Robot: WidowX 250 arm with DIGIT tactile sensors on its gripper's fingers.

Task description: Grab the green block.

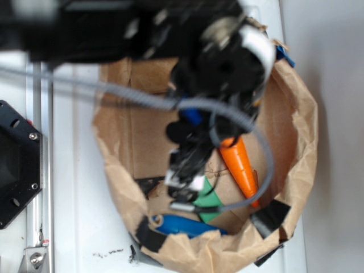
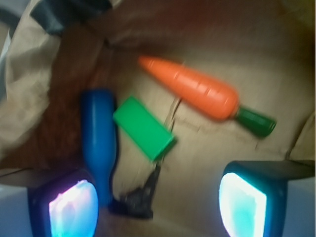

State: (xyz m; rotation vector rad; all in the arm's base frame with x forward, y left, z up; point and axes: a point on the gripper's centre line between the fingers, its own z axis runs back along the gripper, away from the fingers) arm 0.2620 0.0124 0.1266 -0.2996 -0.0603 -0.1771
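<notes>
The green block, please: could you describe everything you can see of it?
The green block is a small, flat, plain green rectangle with smooth, plastic-looking faces. It lies flat and diagonal on the brown paper floor, beside the blue object and below the toy carrot, apparently apart from both. The open hand hovers above, not touching it.

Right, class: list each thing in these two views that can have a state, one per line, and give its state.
gripper: open, holding nothing, hovering above the items.
green block: lying flat on the bag floor, not grasped, between the blue object and the carrot.
carrot: lying on its side, stem end away from the blue object.
blue object: lying flat beside the block.
paper bag: open, rim rolled down.
</notes>
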